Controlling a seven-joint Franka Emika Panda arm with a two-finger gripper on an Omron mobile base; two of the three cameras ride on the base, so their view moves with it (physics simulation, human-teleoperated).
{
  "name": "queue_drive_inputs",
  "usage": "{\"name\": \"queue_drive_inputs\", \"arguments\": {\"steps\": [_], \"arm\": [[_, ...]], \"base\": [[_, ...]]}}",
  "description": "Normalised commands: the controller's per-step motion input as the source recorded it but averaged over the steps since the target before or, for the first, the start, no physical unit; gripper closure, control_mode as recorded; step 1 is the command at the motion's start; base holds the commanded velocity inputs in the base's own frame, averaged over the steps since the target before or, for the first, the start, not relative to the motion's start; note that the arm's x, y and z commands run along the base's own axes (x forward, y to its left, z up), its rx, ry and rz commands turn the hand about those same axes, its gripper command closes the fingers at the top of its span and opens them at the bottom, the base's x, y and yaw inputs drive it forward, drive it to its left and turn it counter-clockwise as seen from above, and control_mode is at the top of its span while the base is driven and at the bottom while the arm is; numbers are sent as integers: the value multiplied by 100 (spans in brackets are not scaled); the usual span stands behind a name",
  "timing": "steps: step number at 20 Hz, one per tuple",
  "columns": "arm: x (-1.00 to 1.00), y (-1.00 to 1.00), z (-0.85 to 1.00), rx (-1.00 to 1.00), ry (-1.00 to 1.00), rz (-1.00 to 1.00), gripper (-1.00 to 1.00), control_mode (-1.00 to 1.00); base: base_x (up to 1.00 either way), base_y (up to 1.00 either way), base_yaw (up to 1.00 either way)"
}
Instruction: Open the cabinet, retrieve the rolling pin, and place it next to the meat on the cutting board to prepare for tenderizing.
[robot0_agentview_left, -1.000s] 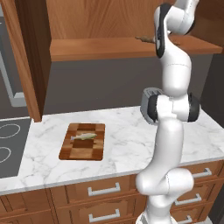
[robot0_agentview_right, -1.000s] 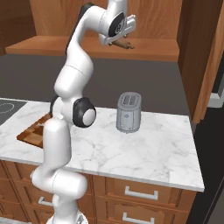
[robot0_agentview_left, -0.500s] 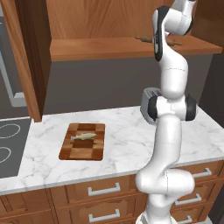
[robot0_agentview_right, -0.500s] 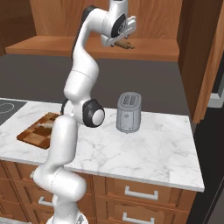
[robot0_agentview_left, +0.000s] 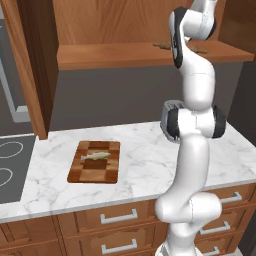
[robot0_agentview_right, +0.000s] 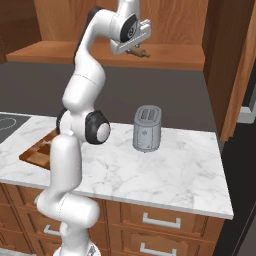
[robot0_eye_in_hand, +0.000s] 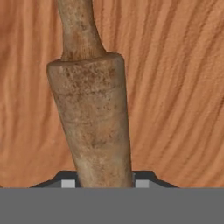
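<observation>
One slim brown wooden rolling pin (robot0_eye_in_hand: 89, 118) lies on the shelf of the open medium-brown wooden cabinet (robot0_agentview_left: 130, 52), above the checkered cutting board (robot0_agentview_left: 95, 161); the two-finger gripper (robot0_agentview_right: 134, 50) appears clamped around its barrel, presumably for lifting out.

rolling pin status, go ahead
Gripper up in the open cabinet, jaws closed on the rolling pin. Pin not lifted off the shelf yet. Cutting board with meat waiting. Nothing in the way.
</observation>
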Motion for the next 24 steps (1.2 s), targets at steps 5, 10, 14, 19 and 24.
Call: {"name": "queue_drive_inputs", "arguments": {"steps": [5,10,14,19,24], "arm": [[-11,0,-7,0,0,0,100,-100],[-29,-6,-2,0,0,0,100,-100],[-40,-15,8,0,3,0,100,-100],[-49,-10,13,1,3,0,100,-100],[-89,-3,15,7,0,-1,100,-100]], "base": [[0,0,0],[0,0,0],[0,0,0],[0,0,0],[0,0,0]]}}
